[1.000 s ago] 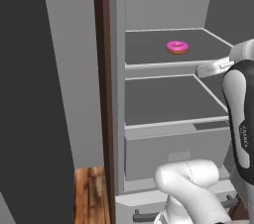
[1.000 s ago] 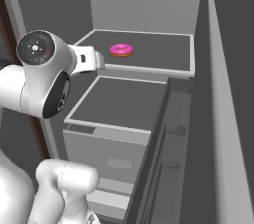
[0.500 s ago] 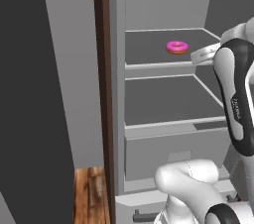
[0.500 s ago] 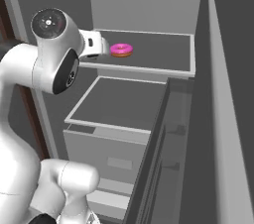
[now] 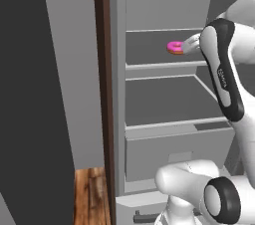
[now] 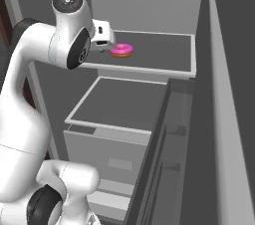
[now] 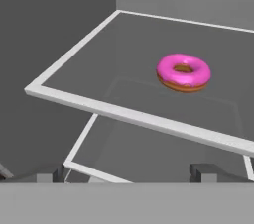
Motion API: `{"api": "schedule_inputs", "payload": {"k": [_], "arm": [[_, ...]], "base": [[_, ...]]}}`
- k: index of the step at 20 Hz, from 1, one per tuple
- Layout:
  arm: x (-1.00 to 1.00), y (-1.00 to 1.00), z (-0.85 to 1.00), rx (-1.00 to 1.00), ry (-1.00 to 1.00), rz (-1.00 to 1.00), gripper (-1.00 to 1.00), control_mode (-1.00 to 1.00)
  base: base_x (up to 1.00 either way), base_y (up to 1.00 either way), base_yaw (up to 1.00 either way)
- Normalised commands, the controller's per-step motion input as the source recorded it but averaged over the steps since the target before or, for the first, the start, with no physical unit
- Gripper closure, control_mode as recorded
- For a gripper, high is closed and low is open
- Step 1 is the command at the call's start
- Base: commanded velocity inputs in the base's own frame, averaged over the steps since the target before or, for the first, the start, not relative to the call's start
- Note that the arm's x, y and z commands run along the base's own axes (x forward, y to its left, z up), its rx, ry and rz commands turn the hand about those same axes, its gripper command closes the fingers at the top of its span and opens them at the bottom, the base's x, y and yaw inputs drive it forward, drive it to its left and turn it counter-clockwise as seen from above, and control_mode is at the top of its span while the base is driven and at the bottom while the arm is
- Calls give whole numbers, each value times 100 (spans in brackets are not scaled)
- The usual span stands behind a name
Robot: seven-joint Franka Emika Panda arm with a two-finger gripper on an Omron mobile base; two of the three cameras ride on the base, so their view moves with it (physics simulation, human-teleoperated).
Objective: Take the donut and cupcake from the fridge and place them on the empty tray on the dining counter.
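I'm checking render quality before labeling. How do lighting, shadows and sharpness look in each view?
Left base view: flat, even light, no glare; the donut is small and slightly soft. Right base view: same flat light, the fridge interior plain grey, edges a little blurred. Hand view: the donut sharpest here, with no visible shadow beneath it on the shelf; the fingers look blurry.

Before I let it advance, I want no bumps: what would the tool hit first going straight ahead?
Probably the donut on the upper fridge shelf, slightly right of centre between the open tool fingers. Depth is unclear; it might clip the shelf's front edge first.
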Motion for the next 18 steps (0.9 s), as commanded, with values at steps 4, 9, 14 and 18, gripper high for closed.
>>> {"api": "schedule_inputs", "payload": {"k": [4, 9, 14, 18], "arm": [[47, -2, -16, 0, -1, 0, -100, -100], [64, 0, -10, 0, 0, 2, -100, -100], [32, 0, 0, -2, 7, 3, -100, -100], [31, 0, -8, -7, 15, 2, -100, -100]], "base": [[0, 0, 0], [0, 0, 0], [0, 0, 0], [0, 0, 0]]}}
